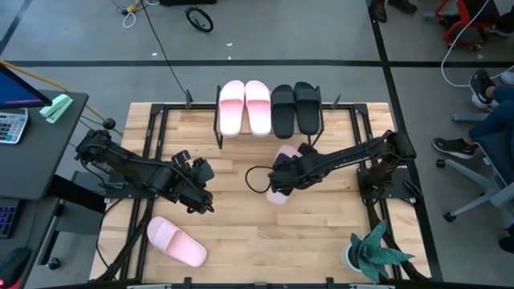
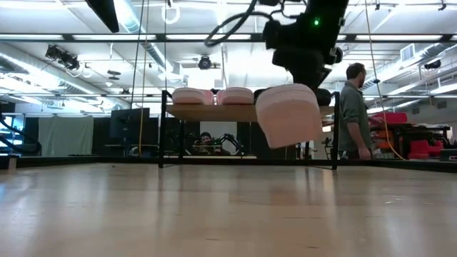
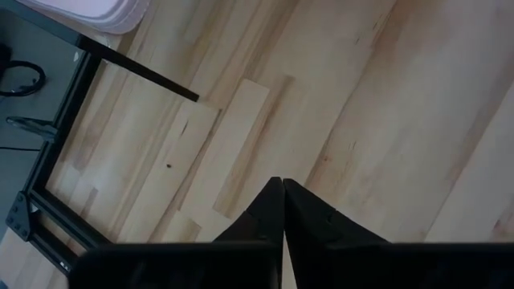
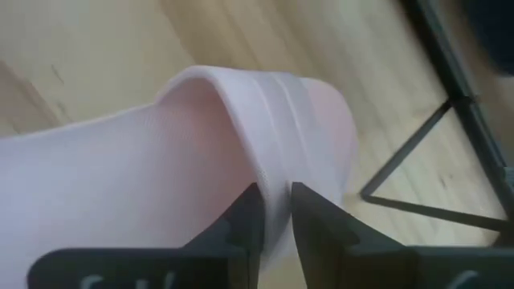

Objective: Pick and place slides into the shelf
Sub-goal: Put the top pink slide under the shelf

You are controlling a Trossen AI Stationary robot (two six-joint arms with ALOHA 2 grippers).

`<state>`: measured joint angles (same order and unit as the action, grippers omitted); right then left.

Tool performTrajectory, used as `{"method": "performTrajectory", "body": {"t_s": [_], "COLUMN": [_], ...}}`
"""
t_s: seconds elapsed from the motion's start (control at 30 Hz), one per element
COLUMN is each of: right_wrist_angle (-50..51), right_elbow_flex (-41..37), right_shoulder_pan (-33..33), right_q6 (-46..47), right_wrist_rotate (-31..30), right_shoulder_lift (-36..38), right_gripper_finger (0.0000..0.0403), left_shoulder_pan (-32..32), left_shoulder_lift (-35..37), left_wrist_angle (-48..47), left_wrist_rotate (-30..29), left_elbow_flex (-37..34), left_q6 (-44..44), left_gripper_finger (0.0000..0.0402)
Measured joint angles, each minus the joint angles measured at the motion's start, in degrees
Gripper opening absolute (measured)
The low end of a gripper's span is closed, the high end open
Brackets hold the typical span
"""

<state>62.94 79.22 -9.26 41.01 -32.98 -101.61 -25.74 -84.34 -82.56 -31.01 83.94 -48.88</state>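
My right gripper (image 1: 283,173) is shut on a light pink slide (image 1: 278,196) just in front of the shelf (image 1: 218,120). In the low view that slide (image 2: 288,114) hangs in the air before the shelf's wooden top board (image 2: 228,112). Two pink slides (image 1: 244,106) and two black slides (image 1: 294,107) lie side by side, soles down, on the shelf's top. Another pink slide (image 1: 176,242) lies on the table near its near left corner. My left gripper (image 1: 202,198) hovers shut over bare wood left of centre, its fingers (image 3: 281,210) closed together. My right gripper (image 4: 275,202) pinches the pink slide's wide strap (image 4: 271,172) at its edge between the two fingers (image 4: 246,218), which lie across the strap. The slide is lifted clear of the table and hangs tilted below the gripper.
A small potted plant (image 1: 373,254) stands at the table's near right corner. Black frame rails (image 1: 152,136) run along the table's left and right sides. A person (image 2: 355,111) stands in the room behind the shelf. Open wood (image 1: 249,233) lies near the table's middle.
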Motion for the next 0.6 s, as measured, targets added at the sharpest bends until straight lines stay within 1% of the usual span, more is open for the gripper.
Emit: {"method": "performTrajectory", "body": {"t_s": [0.13, 0.3, 0.37, 0.43, 0.5, 0.6], "right_wrist_angle": [0.0, 1.0, 2.0, 1.7, 1.1, 1.2], "right_elbow_flex": [0.0, 0.0, 0.0, 0.0, 0.0, 0.0], "right_shoulder_pan": [0.0, 1.9, 2.7, 2.8, 2.1, 0.3], "right_q6": [-1.5, -7.0, -6.2, -2.5, 0.1, 0.9], "right_wrist_rotate": [0.5, 0.1, 0.0, 0.7, 1.1, 1.1], "right_shoulder_lift": [-4.2, -8.6, -8.5, -7.4, -5.7, -3.0], "right_gripper_finger": [0.0079, 0.0086, 0.0087, 0.0087, 0.0086, 0.0086], "left_shoulder_pan": [0.0, 0.0, 0.0, 0.0, 0.0, 0.0], "left_shoulder_lift": [0.0, 0.0, 0.0, 0.0, 0.0, 0.0], "left_wrist_angle": [0.0, 0.0, 0.0, 0.0, 0.0, 0.0], "left_wrist_rotate": [0.0, 0.0, 0.0, 0.0, 0.0, -0.1], "left_elbow_flex": [0.0, 0.0, 0.0, 0.0, 0.0, 0.0], "left_q6": [0.0, 0.0, 0.0, 0.0, 0.0, 0.0], "left_gripper_finger": [0.0023, 0.0009, 0.0005, 0.0005, 0.0011, 0.0021]}}
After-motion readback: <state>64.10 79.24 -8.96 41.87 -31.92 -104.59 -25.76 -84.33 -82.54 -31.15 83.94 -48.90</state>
